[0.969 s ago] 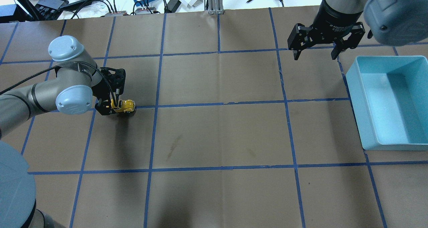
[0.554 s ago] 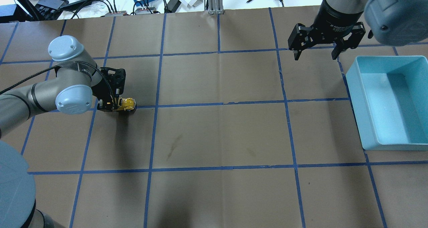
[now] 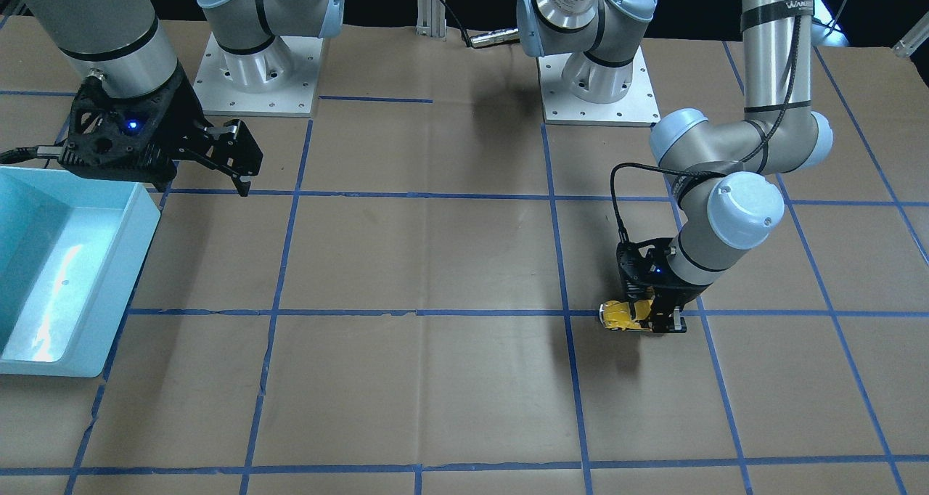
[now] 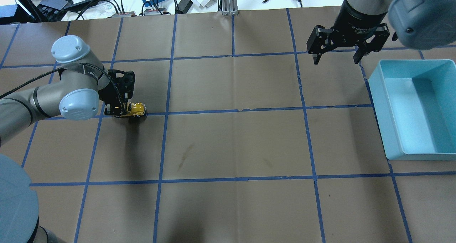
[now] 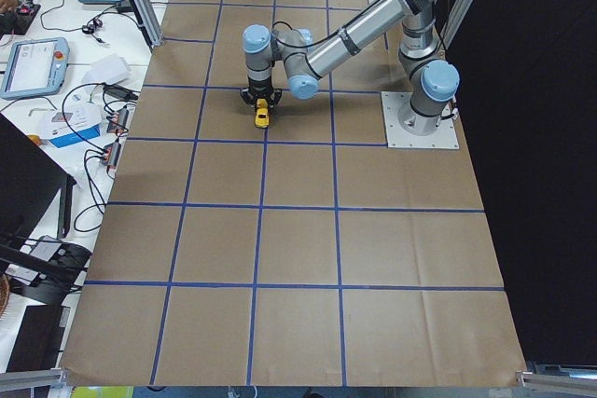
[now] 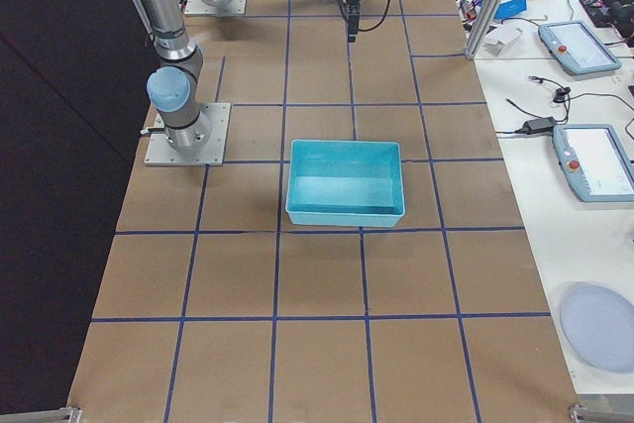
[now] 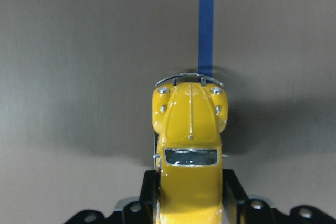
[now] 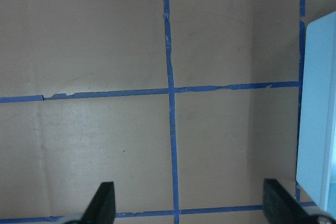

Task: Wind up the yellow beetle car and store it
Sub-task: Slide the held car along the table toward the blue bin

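Observation:
The yellow beetle car [image 4: 135,109] is small and glossy, and sits on a blue tape line at the table's left. My left gripper [image 4: 119,112] is shut on its rear half, low over the table. The car's nose points away from the gripper toward the table's middle. It also shows in the left wrist view [image 7: 190,145], the front view [image 3: 619,315] and the left side view [image 5: 264,116]. I cannot tell whether its wheels touch the paper. My right gripper [image 4: 336,59] is open and empty, raised at the far right beside the bin.
A light blue bin [image 4: 377,104] stands empty at the right edge; it also shows in the front view [image 3: 138,241] and the right side view [image 6: 347,215]. Brown paper with a blue tape grid covers the table. Cables and devices lie beyond the far edge.
My left gripper, with the car in it, has shifted slightly toward the table's middle. The right arm has hardly moved.

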`<state>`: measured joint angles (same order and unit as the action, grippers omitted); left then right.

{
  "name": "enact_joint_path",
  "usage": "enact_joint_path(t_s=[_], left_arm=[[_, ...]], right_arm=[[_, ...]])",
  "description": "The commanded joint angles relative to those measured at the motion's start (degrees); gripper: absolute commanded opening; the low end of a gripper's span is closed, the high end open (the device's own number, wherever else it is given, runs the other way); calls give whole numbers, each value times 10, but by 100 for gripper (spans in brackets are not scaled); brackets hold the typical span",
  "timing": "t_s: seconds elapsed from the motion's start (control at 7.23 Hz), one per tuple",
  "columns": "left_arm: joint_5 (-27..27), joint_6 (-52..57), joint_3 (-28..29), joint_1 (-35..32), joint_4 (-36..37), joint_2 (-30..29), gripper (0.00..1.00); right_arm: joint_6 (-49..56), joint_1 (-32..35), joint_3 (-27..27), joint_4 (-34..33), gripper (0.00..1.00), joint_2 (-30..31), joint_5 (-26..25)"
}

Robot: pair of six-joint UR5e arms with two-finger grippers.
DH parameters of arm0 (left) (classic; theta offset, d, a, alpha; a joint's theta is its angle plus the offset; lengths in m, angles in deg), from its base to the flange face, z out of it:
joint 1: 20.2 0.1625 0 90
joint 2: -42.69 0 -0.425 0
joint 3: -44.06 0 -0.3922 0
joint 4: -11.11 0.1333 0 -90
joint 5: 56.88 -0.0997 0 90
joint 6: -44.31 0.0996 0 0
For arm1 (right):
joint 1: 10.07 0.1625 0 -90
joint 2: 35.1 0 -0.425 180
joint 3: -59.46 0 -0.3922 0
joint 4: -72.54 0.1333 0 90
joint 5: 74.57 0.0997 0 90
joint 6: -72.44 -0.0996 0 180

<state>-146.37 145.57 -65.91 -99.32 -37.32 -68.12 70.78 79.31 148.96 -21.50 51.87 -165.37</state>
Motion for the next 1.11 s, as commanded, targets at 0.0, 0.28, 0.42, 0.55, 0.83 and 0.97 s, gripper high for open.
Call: enact_joint_path(t_s=[0.0,0.28,0.42,0.55,0.83,0.97], left_arm=[[24,-5,3,-41,-3,2,27],[63,-72,5,-51,-3,-2,27],[71,-87,16,-66,-3,-6,27],[72,-103,23,-75,-3,-7,27],[73,-148,24,-79,-2,-8,27],[78,-151,24,-79,-2,-10,27]], right_arm=[[0,-2,0,1,100,0,0],[0,1,1,-1,100,0,3],[0,1,0,-3,100,0,4],[0,2,0,-2,100,1,5],[0,2,1,-3,100,0,5],[0,1,1,-1,100,0,4]])
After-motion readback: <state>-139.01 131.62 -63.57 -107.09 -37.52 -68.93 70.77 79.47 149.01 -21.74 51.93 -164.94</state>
